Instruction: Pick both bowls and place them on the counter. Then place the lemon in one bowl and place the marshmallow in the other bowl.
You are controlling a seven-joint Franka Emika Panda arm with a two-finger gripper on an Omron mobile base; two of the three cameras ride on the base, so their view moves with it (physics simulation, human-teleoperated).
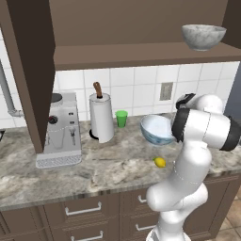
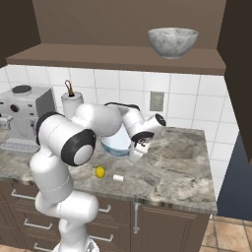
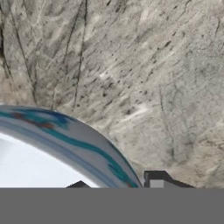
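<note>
Near the counter's (image 2: 187, 167) front edge lay the marshmallow (image 2: 117, 177) and the lemon (image 2: 100, 171), outside any bowl. Behind them the gripper (image 2: 136, 149) pinched the rim of the patterned bowl (image 2: 114, 143), tilted above the counter, nothing inside. Farthest, the marbled bowl (image 2: 173, 42) sat on the shelf (image 2: 118, 58), contents hidden.

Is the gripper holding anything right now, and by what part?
Yes: the gripper holds the blue-patterned bowl by its rim, one finger outside the wall.
</note>
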